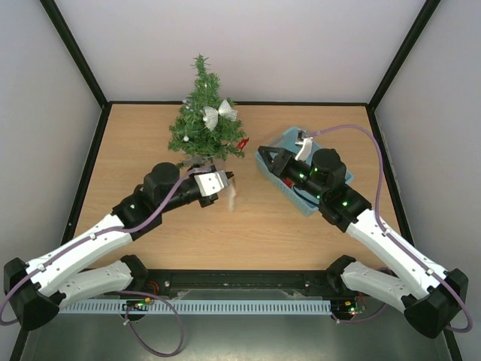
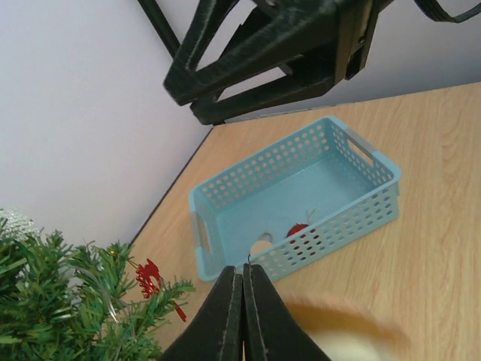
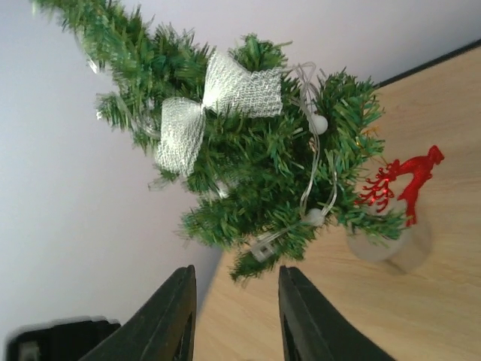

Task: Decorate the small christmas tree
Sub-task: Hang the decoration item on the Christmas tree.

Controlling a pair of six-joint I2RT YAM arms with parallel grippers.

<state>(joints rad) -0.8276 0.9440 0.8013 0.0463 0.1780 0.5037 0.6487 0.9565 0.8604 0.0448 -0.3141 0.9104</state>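
Note:
The small christmas tree (image 1: 201, 120) stands at the back of the table, with a white mesh bow (image 1: 218, 114) and a red reindeer (image 1: 241, 143) hanging on it. The right wrist view shows the same tree (image 3: 255, 150), bow (image 3: 214, 101) and reindeer (image 3: 402, 180). My left gripper (image 1: 228, 181) is just in front of the tree. In the left wrist view, the left gripper (image 2: 243, 269) is shut on a thin dark wire hook (image 2: 246, 261). A blurred tan ornament (image 1: 231, 198) dangles below it. My right gripper (image 1: 261, 153) hovers at the left end of the blue basket (image 1: 279, 141). This gripper (image 3: 237, 272) is open with nothing between its fingers.
The blue perforated basket (image 2: 361, 162) holds a red ornament (image 2: 298, 229) and a pale round one (image 2: 261, 246). The tree's pale pot (image 3: 391, 244) sits on the wood. Black frame posts and white walls close in the table at the back and sides.

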